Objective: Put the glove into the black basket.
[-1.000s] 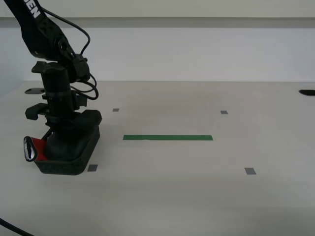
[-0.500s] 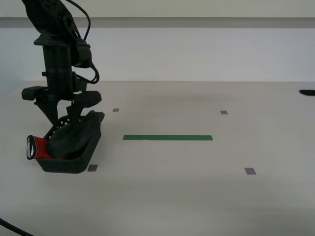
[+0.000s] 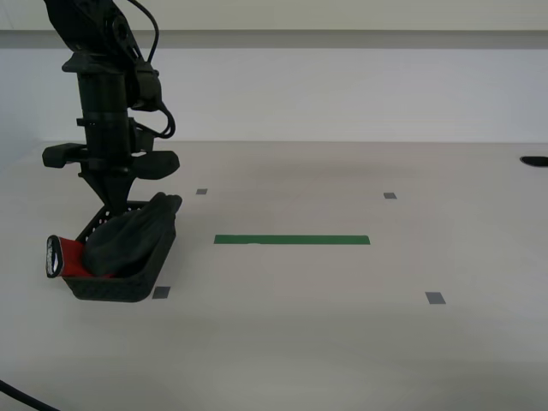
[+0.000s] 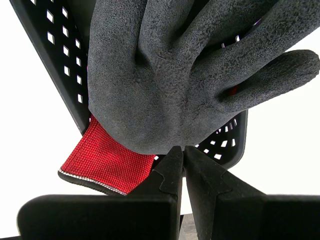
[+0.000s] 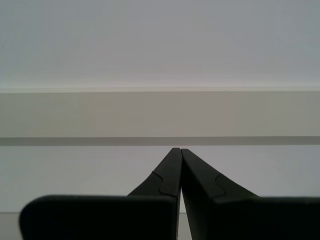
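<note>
Exterior view: glove (image 3: 128,240) hides basket (image 3: 116,287) interior.

Open table (image 3: 342,325) beside basket (image 3: 128,287)

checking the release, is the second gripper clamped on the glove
No, my second gripper is shut and empty above the glove.

The glove (image 3: 124,240) lies in the black basket (image 3: 128,287) at the exterior view's left, cuff over its near end, with my second gripper (image 3: 114,199) directly above it.
</note>
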